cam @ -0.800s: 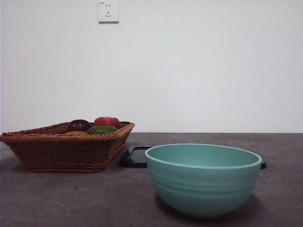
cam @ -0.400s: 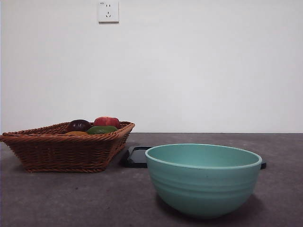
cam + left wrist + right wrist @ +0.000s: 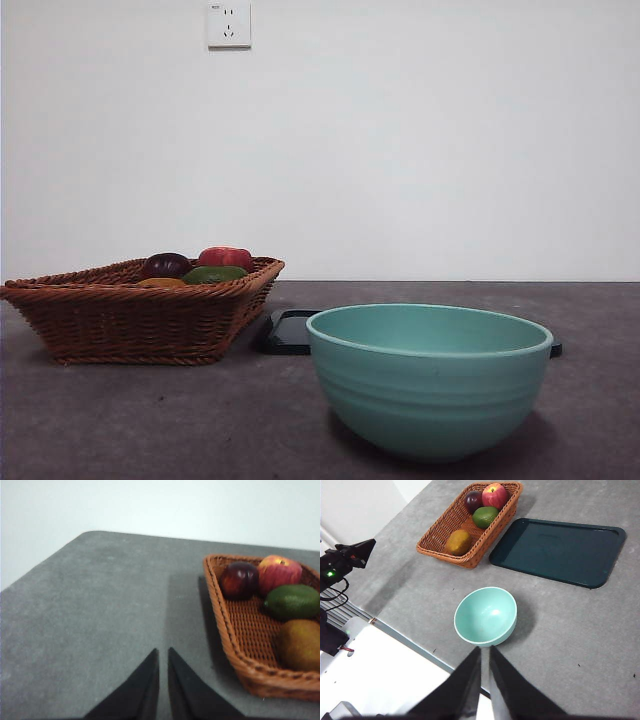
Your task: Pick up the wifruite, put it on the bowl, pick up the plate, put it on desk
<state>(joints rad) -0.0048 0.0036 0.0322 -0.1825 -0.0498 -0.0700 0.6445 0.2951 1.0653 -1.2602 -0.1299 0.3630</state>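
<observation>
Orange-brown wifruite [image 3: 458,542] half-hidden at 9 o'clock in woven wicker basket [image 3: 140,320], dark flat tray [image 3: 288,332] largely behind mint-green ridged bowl [image 3: 429,378], left gripper [image 3: 163,652] and right gripper [image 3: 485,651] both pinched closed, empty

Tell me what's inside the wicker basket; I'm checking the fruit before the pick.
The basket holds four fruits: the orange-brown wifruite, a green one, a red one and a dark purple one. Anything beneath them is hidden.
</observation>
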